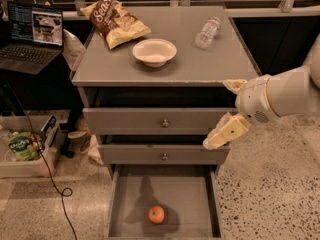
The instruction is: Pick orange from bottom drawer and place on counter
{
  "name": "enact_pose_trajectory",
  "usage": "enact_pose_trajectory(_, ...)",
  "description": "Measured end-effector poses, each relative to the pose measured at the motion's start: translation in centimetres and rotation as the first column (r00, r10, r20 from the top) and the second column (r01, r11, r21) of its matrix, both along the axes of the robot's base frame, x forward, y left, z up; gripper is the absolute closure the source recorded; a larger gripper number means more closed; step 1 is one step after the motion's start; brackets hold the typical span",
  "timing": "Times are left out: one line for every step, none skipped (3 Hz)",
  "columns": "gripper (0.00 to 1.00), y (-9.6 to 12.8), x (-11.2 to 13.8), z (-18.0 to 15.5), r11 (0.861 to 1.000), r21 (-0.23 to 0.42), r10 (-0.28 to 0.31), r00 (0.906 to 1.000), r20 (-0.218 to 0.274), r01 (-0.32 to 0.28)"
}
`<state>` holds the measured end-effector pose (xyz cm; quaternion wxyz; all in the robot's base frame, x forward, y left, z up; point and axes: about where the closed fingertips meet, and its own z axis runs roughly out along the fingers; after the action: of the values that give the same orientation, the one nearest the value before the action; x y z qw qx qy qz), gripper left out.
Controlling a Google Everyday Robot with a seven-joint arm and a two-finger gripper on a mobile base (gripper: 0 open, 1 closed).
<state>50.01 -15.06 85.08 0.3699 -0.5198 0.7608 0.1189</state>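
The orange [156, 214] lies on the bare floor of the pulled-out bottom drawer [195, 219], near its front middle. The counter [200, 61] is the grey cabinet top above. My gripper [218, 114] hangs at the cabinet's right front, level with the two upper drawers, well above and right of the orange. Its two pale fingers [225, 132] are spread apart and hold nothing.
On the counter stand a white bowl [154, 51], a chip bag [115, 20] and a lying plastic bottle [207, 32]. The two upper drawers [162, 123] are shut. A laptop [31, 36] sits left, with a bin [22, 151] and a cable [55, 184] on the floor.
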Motion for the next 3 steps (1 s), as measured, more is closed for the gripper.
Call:
enact_pose_trajectory(0.00,2.8,-1.0,-4.8,0.996,0.079,0.044,0.9972,-0.060,-0.040)
enact_pose_trajectory(0.00,6.8,-2.3,-11.4,0.976,0.217,0.057,0.9867,-0.152,-0.023)
enact_pose_trajectory(0.00,10.5,-2.9,-16.9,0.949,0.314,0.090,0.9712,-0.221,-0.017)
